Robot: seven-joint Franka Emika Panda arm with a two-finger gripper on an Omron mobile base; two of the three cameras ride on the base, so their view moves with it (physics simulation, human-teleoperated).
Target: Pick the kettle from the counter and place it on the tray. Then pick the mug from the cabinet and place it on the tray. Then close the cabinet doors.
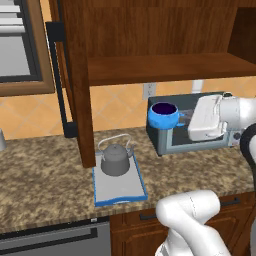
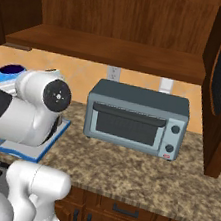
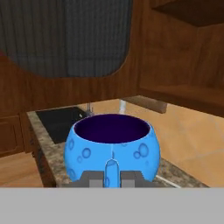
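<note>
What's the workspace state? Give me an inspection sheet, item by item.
Surface: granite counter, bare beside the tray.
Kettle: upright on the tray.
Mug: held in the air over the counter, out of the cabinet.
Clutter: toaster oven against the wall.
Gripper: shut on the mug's handle.
Cables: nothing seen.
Surroundings: cabinet doors open; wall outlet; sink.

A home kitchen: speckled brown granite-look countertop [image 1: 45, 165], dark reddish wooden wall cabinet [image 2: 117, 50] overhead, a grey-blue toaster oven [image 2: 136, 119] against tan tiled wall [image 1: 30, 115], a black sink [image 3: 61, 122].
</note>
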